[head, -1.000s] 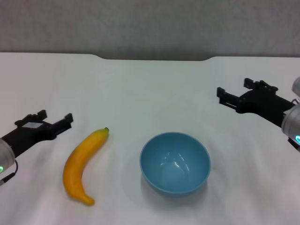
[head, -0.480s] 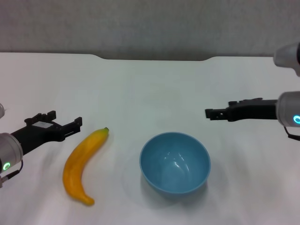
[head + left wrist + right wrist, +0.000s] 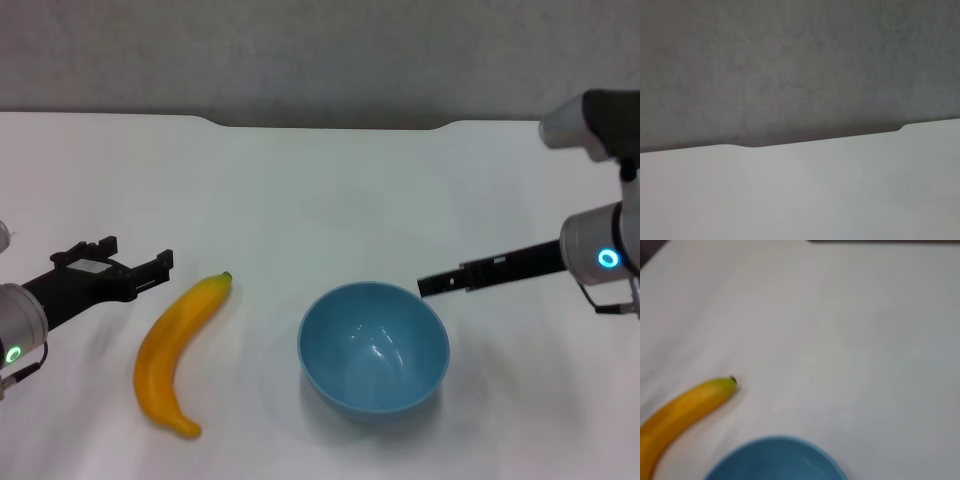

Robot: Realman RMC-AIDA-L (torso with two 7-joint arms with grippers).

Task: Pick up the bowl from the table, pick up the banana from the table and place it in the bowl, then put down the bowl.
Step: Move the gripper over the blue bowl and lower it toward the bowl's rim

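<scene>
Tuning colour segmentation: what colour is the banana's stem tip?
Dark green on the banana; clearest in head view.

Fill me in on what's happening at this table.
Nothing is held yet. The right gripper reaches in edge-on, its tip at the far right rim of the light-blue bowl, which sits empty on the white table. The banana lies beside the bowl, on the robot's left and apart from it. The left gripper hovers open near the banana's stem end without touching it.
</scene>
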